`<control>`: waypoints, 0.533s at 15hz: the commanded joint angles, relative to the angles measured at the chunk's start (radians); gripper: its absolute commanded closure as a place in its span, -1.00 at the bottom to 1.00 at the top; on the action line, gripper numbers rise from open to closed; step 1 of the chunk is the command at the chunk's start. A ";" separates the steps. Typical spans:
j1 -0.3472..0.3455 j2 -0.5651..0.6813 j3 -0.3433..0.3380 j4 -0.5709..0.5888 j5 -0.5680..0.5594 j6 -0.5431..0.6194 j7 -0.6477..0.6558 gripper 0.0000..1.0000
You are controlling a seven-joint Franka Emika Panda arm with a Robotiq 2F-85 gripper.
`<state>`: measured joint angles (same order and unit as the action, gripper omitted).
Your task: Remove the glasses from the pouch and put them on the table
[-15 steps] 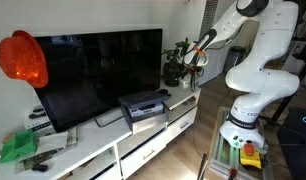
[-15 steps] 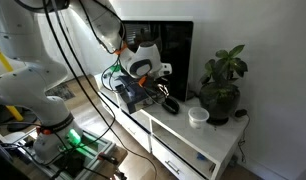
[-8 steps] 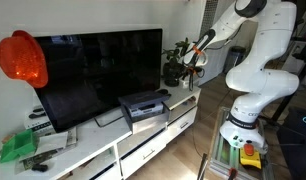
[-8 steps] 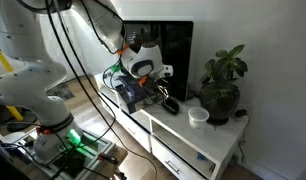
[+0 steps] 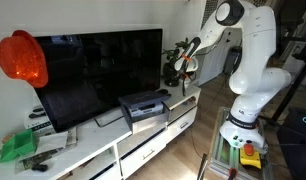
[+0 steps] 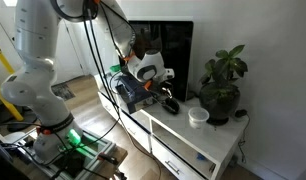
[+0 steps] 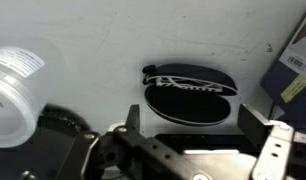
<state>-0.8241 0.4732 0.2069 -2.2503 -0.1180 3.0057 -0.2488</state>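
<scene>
A black oval pouch (image 7: 191,97), open, lies flat on the white sideboard top (image 7: 103,40). It also shows in an exterior view (image 6: 170,104), near the right end of the sideboard (image 6: 208,138). The glasses show inside the pouch. My gripper (image 7: 191,113) hangs just above the pouch, open and empty, with one finger on each side of the pouch's near edge. It shows in both exterior views (image 6: 161,86) (image 5: 183,68), close above the sideboard.
A white cup (image 7: 11,88) (image 6: 198,117) stands beside the pouch. A potted plant (image 6: 221,85) stands at the sideboard's end. A black box device (image 6: 133,92) (image 5: 143,105) and the television (image 5: 98,70) stand on the other side. A red hat (image 5: 21,58) hangs by the television.
The arm has swung, and the gripper has come down and in toward the sideboard, over the pouch. The pouch has not moved.
</scene>
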 commanded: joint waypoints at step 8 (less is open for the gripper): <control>0.032 0.325 -0.009 0.211 -0.059 0.226 -0.142 -0.99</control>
<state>-0.7708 0.7221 0.1915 -2.1109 -0.1364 3.1989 -0.3864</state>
